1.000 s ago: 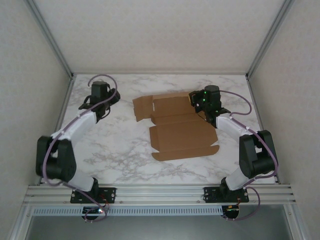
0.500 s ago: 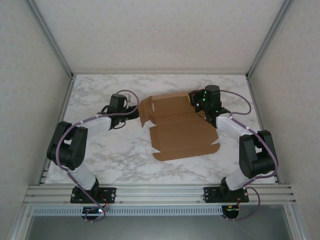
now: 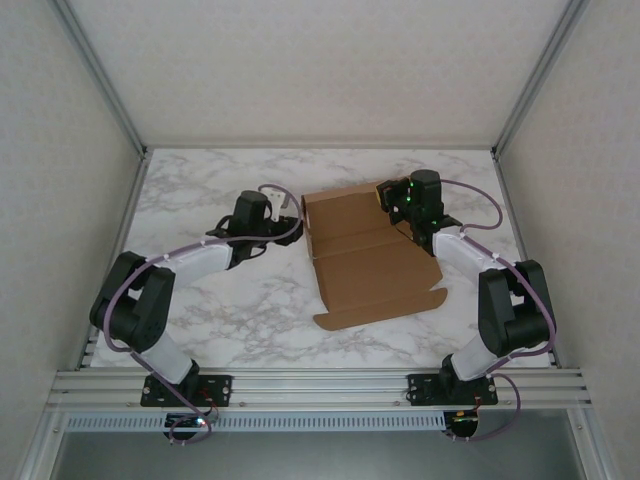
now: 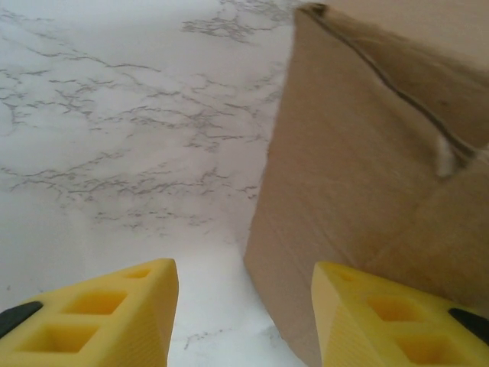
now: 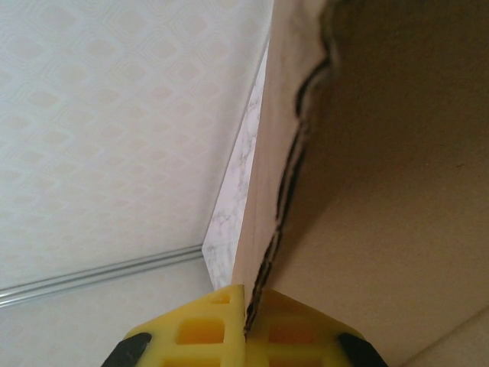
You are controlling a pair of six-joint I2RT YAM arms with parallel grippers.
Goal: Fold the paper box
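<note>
**Ana:** Brown cardboard on marble. Where does the paper box [image 3: 375,265] lie?

**Ben:** It lies on the counter [image 3: 220,290], right of the counter's middle. The near half of the box is spread flat, with a small tab [image 3: 436,292] sticking out at its right corner. On the far half, a flap [image 4: 344,176] at the box's left edge stands up from the marble.

**Ana:** And the left gripper [image 3: 293,222]?

**Ben:** It is just beside the box's left edge, level with the far half. In its wrist view the yellow fingers [image 4: 99,321] are spread, with bare counter between them. The raised flap comes down right by the finger on the right of that view. I cannot tell whether that finger touches the cardboard. Nothing is clamped there.

**Ana:** The right gripper [image 3: 397,205]?

**Ben:** It is at the box's far right corner. In its wrist view the two yellow fingers [image 5: 199,336] are pressed together on a thin cardboard edge, pinching the box. From the pinch the cardboard rises away, with a ragged cut line running along it.
</note>
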